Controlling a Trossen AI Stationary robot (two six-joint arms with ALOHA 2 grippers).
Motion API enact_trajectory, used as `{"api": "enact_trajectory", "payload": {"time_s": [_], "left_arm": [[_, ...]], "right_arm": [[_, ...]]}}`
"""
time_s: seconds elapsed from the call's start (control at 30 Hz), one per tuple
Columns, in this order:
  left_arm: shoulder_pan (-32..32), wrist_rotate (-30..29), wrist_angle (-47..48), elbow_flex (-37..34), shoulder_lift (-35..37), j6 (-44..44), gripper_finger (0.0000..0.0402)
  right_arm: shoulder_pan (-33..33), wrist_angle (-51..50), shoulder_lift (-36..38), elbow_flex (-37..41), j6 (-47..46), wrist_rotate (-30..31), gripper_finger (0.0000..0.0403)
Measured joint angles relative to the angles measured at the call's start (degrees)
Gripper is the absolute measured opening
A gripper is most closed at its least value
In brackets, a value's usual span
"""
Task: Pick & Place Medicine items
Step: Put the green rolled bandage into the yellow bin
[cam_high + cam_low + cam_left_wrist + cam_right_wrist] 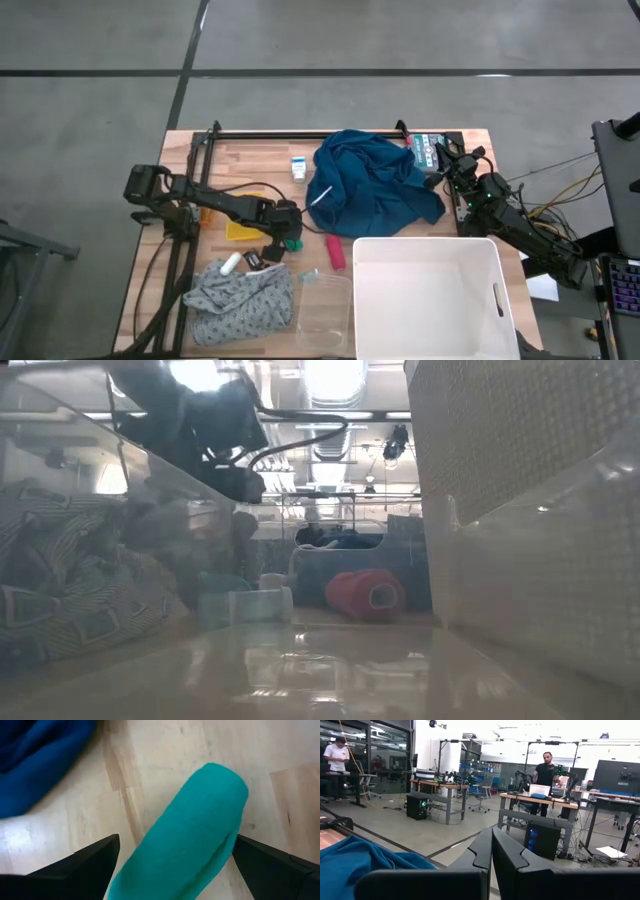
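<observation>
Left gripper [175,870] is spread wide around a teal tube [185,840], not pinching it yet; right gripper [491,865] is pressed together, parked far right by the blue cloth [375,185]. Your white bin [430,290] looks empty, so nothing's placed; white carton [298,168] sits far-centre beside the cloth. I can't spot the orange bottle anywhere.
</observation>
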State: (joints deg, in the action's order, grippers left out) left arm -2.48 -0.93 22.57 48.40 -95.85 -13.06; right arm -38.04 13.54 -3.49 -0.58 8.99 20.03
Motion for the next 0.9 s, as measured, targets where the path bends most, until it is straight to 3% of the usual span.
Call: {"api": "enact_trajectory", "payload": {"time_s": [0.47,0.9], "left_arm": [[0.02,-0.15,-0.02,-0.20,0.00,-0.03,0.0372],[0.00,0.16,-2.22,-2.56,0.24,1.25,0.0268]], "right_arm": [[0.02,0.00,0.00,0.00,0.00,0.00,0.0008],[0.02,0.00,0.00,0.00,0.00,0.00,0.0008]]}}
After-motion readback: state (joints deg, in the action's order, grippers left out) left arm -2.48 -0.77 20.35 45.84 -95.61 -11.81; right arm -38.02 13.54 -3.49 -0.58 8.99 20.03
